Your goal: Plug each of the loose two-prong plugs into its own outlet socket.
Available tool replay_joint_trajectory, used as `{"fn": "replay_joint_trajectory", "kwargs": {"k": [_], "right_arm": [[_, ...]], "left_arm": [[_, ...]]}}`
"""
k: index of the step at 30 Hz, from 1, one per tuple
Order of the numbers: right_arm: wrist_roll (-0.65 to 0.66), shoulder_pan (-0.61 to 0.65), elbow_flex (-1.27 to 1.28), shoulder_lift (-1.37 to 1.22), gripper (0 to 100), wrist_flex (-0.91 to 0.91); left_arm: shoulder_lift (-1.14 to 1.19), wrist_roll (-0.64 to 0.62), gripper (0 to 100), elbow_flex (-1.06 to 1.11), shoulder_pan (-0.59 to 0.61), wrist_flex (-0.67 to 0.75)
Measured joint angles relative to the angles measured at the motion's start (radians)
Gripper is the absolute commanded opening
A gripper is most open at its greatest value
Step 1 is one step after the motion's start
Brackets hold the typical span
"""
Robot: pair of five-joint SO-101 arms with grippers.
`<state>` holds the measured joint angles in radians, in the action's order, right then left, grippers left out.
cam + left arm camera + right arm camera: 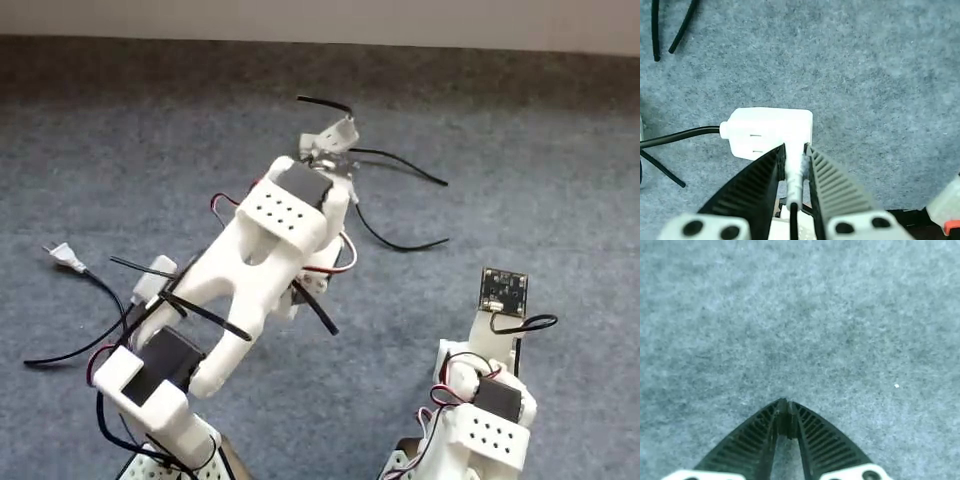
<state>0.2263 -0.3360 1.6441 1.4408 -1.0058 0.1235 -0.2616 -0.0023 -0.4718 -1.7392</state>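
The held plug (796, 172) is sitting between the fingers of the left end effector (794, 152), which is clamping it firmly on both sides; its black cord is running back along the gripper toward the wrist. The nose of the plug is pointing at the white outlet socket (770, 131) and is touching, or almost touching, the edge of the block. The prongs are hidden, so I cannot tell whether they are already entering.

The two slots facing the wrist camera are lying to one side of the plug, nearer to the end where the socket's own cord is leaving the block. The long axis of the plug is therefore meeting the block beside these slots, not over them. The plug may already be in another opening on the side face, in which case the coming move is to open the fingers and let it go.

In the high view the left arm is stretching far across the grey surface (520, 160) to the outlet socket (343, 131). A second plug (66, 257) is lying loose, well apart, on that arm's side. A white block (153, 281), half hidden under the arm, may be another socket.

The right end effector (786, 410) is resting on the bare surface with its fingers together, holding nothing.
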Motion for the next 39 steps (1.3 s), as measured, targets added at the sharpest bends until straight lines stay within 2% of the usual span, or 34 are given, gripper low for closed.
{"fn": "replay_joint_trajectory", "kwargs": {"k": [4,9,11,15,19,31,34,39], "right_arm": [[0.000,0.000,0.000,0.000,1.0,0.000],[0.000,0.000,0.000,0.000,1.0,0.000],[0.000,0.000,0.000,0.000,1.0,0.000],[0.000,0.000,0.000,0.000,1.0,0.000],[0.000,0.000,0.000,0.000,1.0,0.000],[0.000,0.000,0.000,0.000,1.0,0.000],[0.000,0.000,0.000,0.000,1.0,0.000],[0.000,0.000,0.000,0.000,1.0,0.000]], "left_arm": [[0.058,0.095,1,0.025,0.002,0.051],[0.078,0.356,1,0.026,-0.068,0.187],[0.078,0.411,1,0.029,-0.120,0.249],[0.087,0.387,2,0.032,-0.215,0.344],[0.087,0.339,11,0.032,-0.239,0.410],[0.087,0.345,16,0.032,-0.259,0.428],[0.087,0.433,19,0.008,-0.216,0.414],[0.087,0.396,24,-0.130,-0.066,0.354]]}}
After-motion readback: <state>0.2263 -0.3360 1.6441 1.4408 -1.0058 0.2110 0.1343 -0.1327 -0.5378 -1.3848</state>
